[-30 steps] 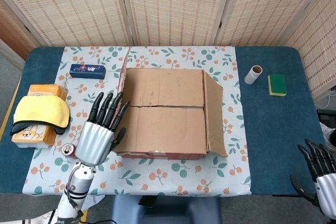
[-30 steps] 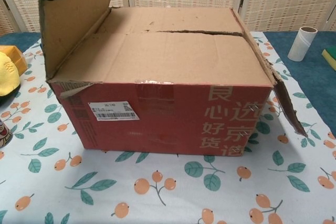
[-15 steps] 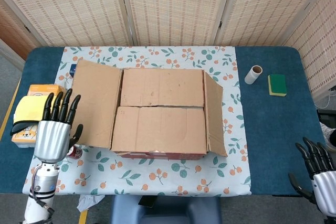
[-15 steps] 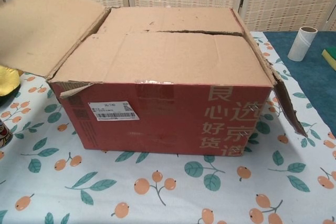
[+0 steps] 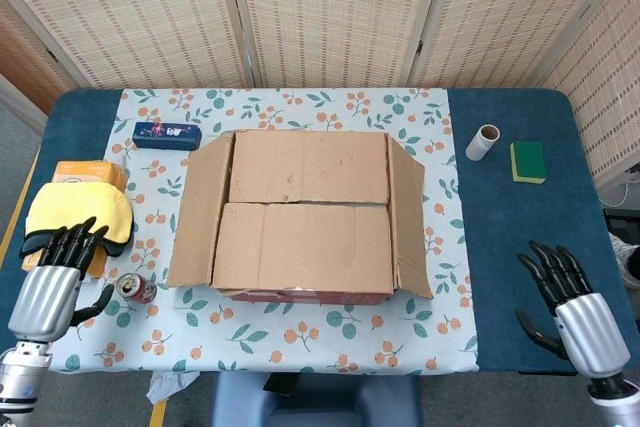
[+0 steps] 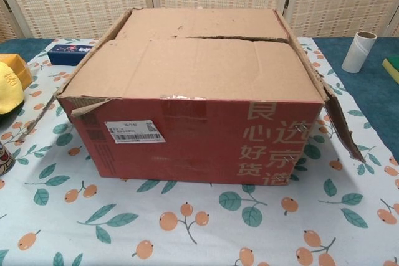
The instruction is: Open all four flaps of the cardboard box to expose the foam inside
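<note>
The cardboard box (image 5: 305, 217) (image 6: 193, 91) stands mid-table on the floral cloth. Its left flap (image 5: 196, 212) and right flap (image 5: 409, 217) hang outward and down. The far flap (image 5: 308, 167) and near flap (image 5: 302, 247) still lie flat across the top, so no foam shows. My left hand (image 5: 48, 282) hovers open at the table's left front edge, well clear of the box. At the right front corner my right hand (image 5: 570, 302) is open, fingers spread, holding nothing. The chest view shows neither hand.
A yellow eye mask (image 5: 78, 215) lies on an orange box at the left, with a can (image 5: 135, 288) near my left hand. A blue case (image 5: 165, 135) sits left of the box's back left corner. A paper tube (image 5: 483, 141) and green sponge (image 5: 528, 161) are back right.
My left hand let the left flap fall outward and drew back toward the left front edge. The flap dropped from upright to hanging down. My right hand moved further into view.
</note>
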Robot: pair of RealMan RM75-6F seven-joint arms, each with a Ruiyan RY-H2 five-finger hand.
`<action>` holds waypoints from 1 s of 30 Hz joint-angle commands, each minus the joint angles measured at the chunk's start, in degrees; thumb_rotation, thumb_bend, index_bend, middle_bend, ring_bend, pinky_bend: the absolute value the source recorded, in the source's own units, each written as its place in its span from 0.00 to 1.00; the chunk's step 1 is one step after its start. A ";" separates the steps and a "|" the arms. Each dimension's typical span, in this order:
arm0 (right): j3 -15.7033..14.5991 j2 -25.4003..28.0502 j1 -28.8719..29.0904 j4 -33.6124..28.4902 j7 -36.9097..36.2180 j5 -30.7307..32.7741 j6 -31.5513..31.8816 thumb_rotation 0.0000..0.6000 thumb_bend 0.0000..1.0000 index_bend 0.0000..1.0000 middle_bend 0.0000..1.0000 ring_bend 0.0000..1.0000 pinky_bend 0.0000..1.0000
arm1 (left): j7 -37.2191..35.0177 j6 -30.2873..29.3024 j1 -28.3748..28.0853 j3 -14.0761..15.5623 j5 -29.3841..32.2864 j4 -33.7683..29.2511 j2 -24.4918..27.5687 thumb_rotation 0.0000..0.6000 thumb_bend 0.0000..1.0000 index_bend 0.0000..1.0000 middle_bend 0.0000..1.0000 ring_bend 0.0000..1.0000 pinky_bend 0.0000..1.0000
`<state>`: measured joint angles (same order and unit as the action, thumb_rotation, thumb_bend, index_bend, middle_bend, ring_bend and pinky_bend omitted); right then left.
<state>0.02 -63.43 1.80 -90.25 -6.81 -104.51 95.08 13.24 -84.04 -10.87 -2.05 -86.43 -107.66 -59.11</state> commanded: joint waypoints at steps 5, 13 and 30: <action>4.01 8.32 7.40 -14.15 8.91 6.76 -13.52 1.00 0.43 0.00 0.00 0.00 0.00 | -7.51 -9.73 5.40 3.07 -9.12 15.28 -6.81 1.00 0.41 0.00 0.00 0.00 0.00; 8.23 9.84 15.82 -23.39 17.25 15.71 -26.31 1.00 0.43 0.00 0.00 0.00 0.00 | -11.73 -11.80 5.83 3.58 -12.32 20.39 -8.45 1.00 0.41 0.00 0.00 0.00 0.00; 15.70 -2.73 33.91 -19.11 31.19 39.12 -40.37 1.00 0.43 0.00 0.00 0.00 0.00 | -24.35 -14.53 6.15 2.78 -12.83 20.80 -5.09 1.00 0.40 0.00 0.00 0.00 0.00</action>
<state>14.98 -64.12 33.94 -111.14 22.87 -67.36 56.11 -9.50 -98.26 -4.62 1.00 -99.33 -86.99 -64.73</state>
